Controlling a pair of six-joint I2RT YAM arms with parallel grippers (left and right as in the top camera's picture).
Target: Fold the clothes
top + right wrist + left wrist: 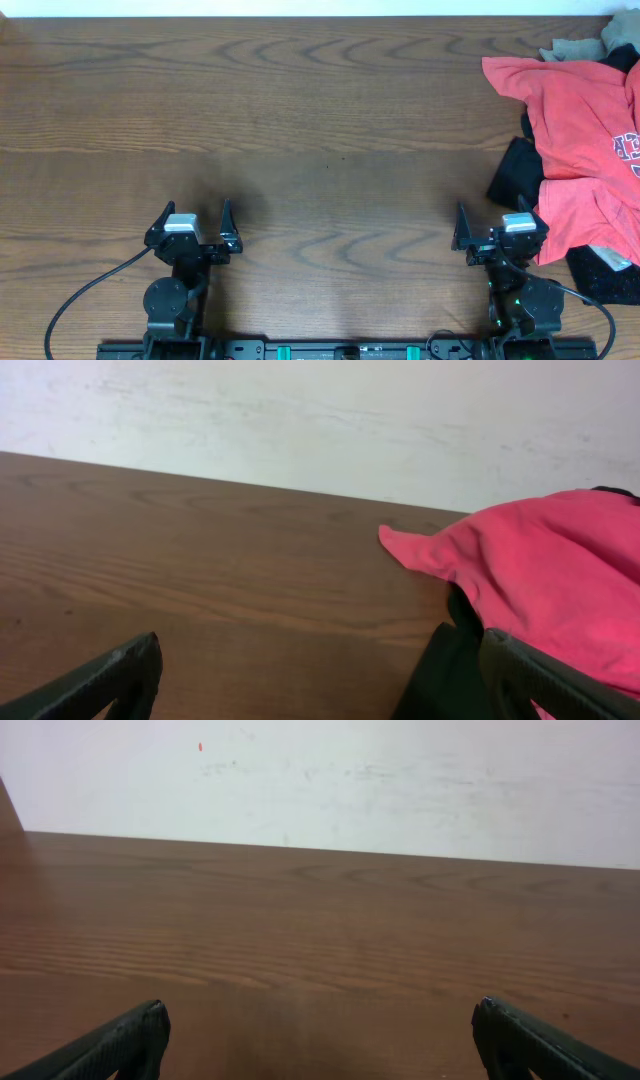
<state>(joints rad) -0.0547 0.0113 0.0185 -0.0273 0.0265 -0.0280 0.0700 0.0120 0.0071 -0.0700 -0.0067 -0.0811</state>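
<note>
The clothes lie in a heap at the table's right edge. On top is a crumpled coral-red T-shirt [580, 120] with navy-and-white lettering at its right side; it also shows in the right wrist view [540, 575]. A black garment [517, 172] pokes out beneath it, seen close in the right wrist view [445, 680]. Grey pieces [575, 48] lie at the far right corner. My right gripper [497, 232] is open and empty, just left of the heap's near edge. My left gripper [192, 225] is open and empty over bare table at the near left.
The wooden table [300, 120] runs back to a white wall [350, 780]. More dark cloth [605, 275] lies at the near right, beside the right arm's base. Cables trail from both arm bases along the front edge.
</note>
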